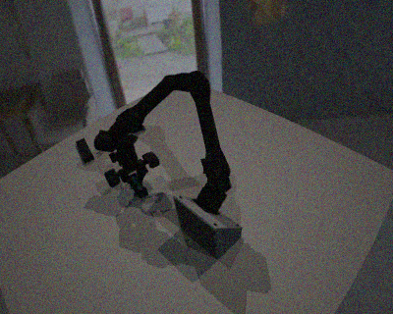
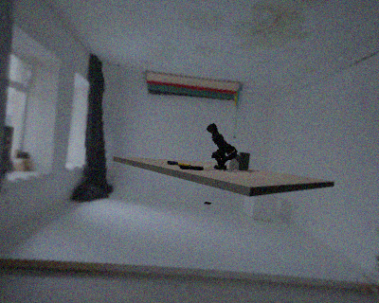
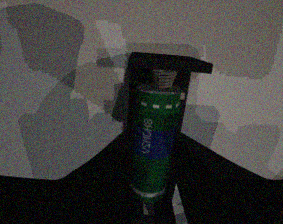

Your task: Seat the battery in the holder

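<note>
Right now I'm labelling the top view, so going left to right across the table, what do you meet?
Small dark block → gripper, shut on the battery → grey base box under the arm.
</note>
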You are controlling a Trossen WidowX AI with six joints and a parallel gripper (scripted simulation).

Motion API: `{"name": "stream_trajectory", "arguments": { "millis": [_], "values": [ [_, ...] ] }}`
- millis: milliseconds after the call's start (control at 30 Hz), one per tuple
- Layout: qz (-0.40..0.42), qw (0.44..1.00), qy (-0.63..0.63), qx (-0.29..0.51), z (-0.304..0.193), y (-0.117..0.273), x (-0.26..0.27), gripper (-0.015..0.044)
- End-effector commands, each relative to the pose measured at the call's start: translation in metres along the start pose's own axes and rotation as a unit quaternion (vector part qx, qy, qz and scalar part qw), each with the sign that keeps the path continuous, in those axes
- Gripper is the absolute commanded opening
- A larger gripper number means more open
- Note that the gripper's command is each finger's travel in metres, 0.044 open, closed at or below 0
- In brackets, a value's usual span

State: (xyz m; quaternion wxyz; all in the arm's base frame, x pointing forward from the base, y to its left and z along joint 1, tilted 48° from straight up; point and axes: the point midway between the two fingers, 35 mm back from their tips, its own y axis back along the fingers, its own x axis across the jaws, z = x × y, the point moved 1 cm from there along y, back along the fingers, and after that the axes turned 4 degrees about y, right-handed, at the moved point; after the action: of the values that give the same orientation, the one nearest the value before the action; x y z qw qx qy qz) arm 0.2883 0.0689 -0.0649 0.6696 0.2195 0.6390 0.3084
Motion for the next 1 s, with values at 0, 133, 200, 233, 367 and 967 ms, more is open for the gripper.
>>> {"name": "stream_trajectory", "arguments": {
  "millis": [0,133,200,233,367,967],
  "values": [
    [-0.002,1.000,-0.001,-0.012,0.001,-0.001,-0.002,0.0075],
    [-0.002,1.000,-0.001,-0.013,-0.001,-0.001,-0.001,0.0075],
    [-0.002,1.000,-0.001,-0.013,-0.002,-0.001,-0.001,0.0075],
    [-0.002,1.000,-0.001,-0.014,-0.003,-0.001,-0.001,0.0075],
    [-0.002,1.000,-0.001,-0.015,-0.006,-0.001,-0.001,0.0075],
    [0.001,1.000,0.000,-0.018,-0.013,-0.001,-0.001,0.0075]
  ]
}}
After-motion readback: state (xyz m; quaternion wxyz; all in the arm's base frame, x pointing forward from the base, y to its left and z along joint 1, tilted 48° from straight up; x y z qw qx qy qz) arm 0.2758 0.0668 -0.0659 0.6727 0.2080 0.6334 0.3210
